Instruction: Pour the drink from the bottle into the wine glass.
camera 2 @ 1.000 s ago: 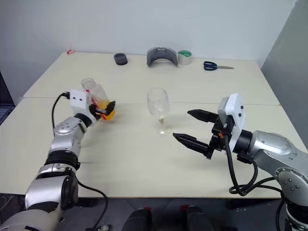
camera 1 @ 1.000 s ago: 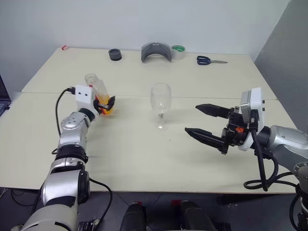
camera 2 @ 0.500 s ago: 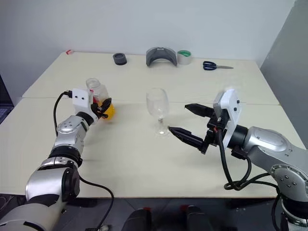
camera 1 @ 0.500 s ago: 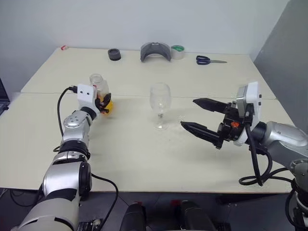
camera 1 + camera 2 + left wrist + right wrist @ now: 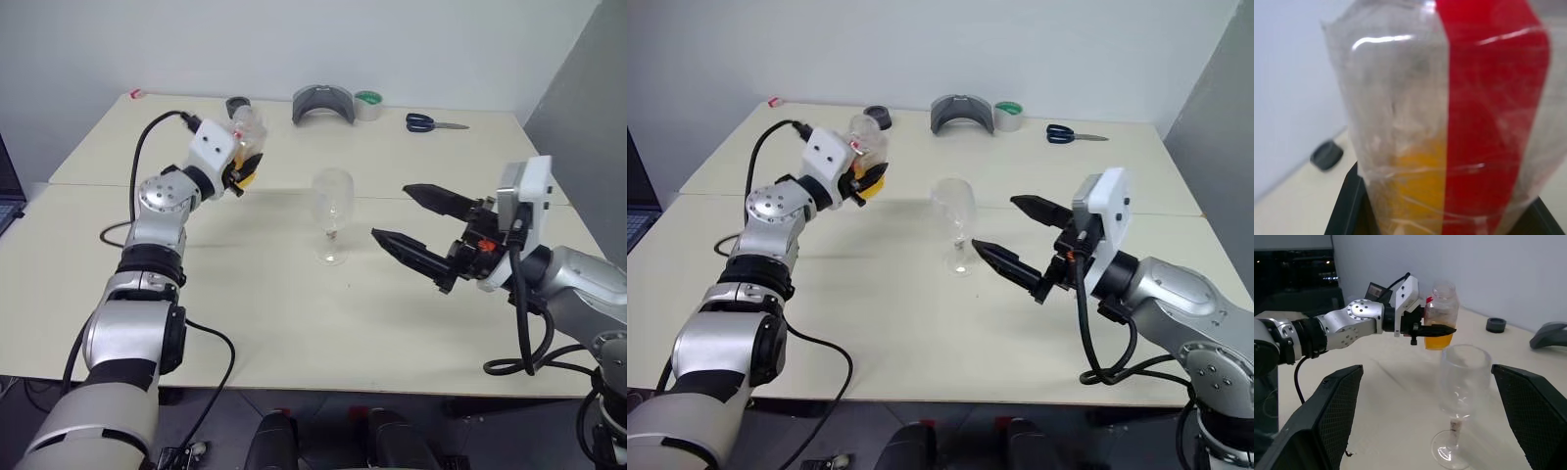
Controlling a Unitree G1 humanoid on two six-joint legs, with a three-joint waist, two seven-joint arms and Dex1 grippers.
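Cream-coloured table (image 5: 294, 313), crossed by a seam running left to right, bearing a clear wine glass (image 5: 331, 213) upright near its centre. Along the far edge, left to right: a small red object (image 5: 135, 94) at the corner, a black ring (image 5: 236, 104), a grey curved piece (image 5: 322, 103), a roll of tape (image 5: 368, 104) and blue-handled scissors (image 5: 435, 122).

The bottle (image 5: 1440, 313) is thin clear plastic, crinkled and glossy, with a shiny red label strip (image 5: 1488, 112); the drink (image 5: 1439, 340) inside looks translucent orange. The wine glass (image 5: 332, 213) is smooth, colourless glass with faint glints. The tabletop (image 5: 294, 313) is a matt, pale cream surface, smooth and even. The right end effector (image 5: 419, 226) has 2 matt black fingers (image 5: 1322, 421) with a fine, grid-like textured face.
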